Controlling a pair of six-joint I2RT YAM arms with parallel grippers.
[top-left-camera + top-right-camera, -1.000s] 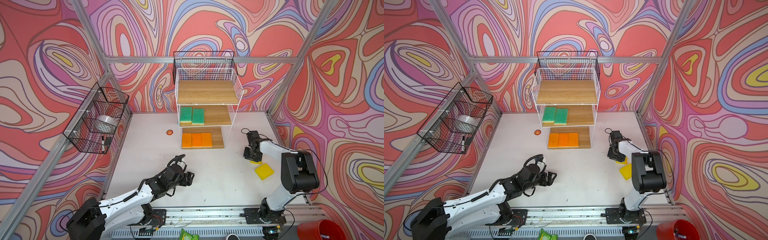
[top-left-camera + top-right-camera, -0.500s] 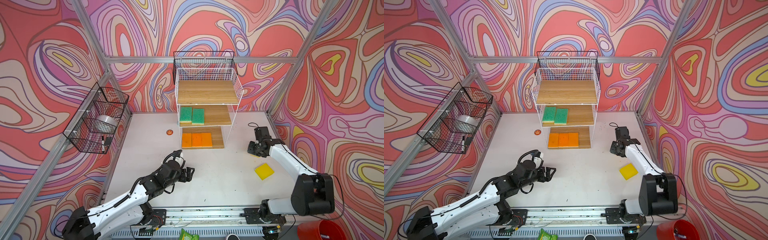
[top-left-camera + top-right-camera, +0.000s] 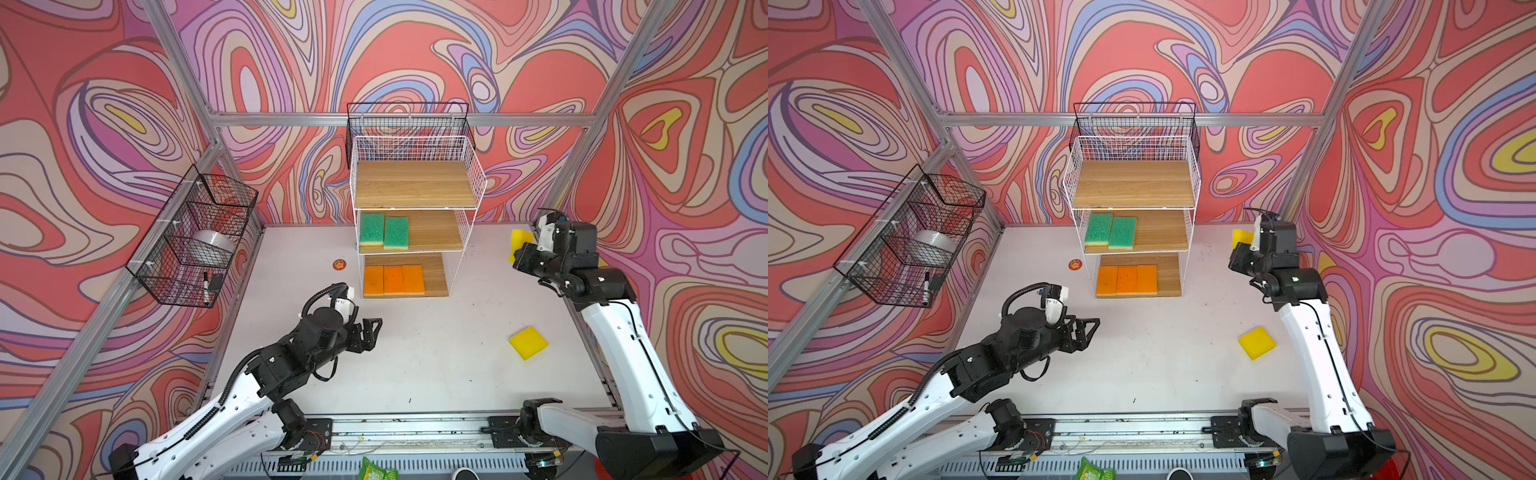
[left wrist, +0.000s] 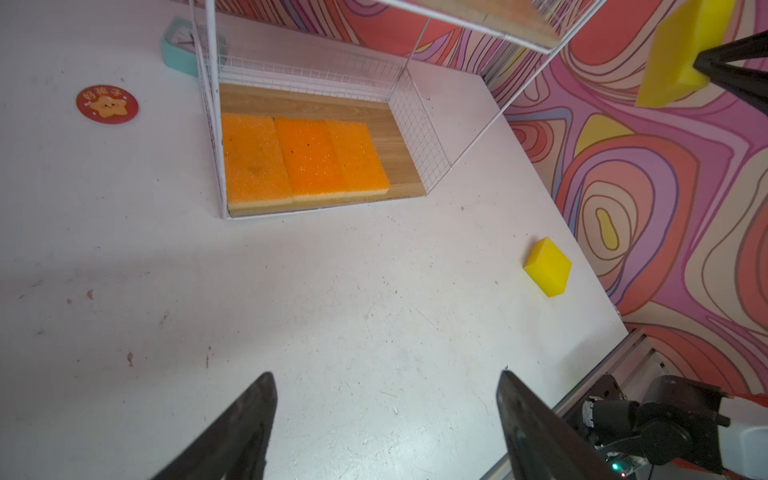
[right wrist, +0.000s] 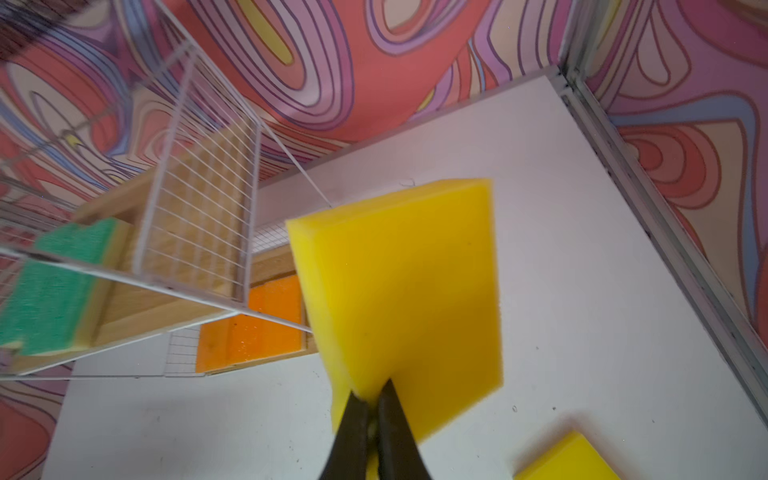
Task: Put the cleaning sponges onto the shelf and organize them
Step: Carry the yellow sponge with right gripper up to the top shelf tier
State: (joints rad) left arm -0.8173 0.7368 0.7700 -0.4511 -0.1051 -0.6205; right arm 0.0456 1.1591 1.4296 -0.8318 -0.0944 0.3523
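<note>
Your right gripper (image 5: 375,401) pinches the yellow sponge (image 5: 399,282) tight by one edge. Lift it over the wire, then lay it flat on the bare top board of the shelf (image 3: 415,185).

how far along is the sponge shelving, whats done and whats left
Done: three orange sponges sit on the bottom board of the shelf, two green sponges on the middle one. In hand: the right gripper is shut on a yellow sponge, raised beside the shelf. Left: placing it, plus the second yellow sponge lying on the table. The left gripper is open and empty.
</note>
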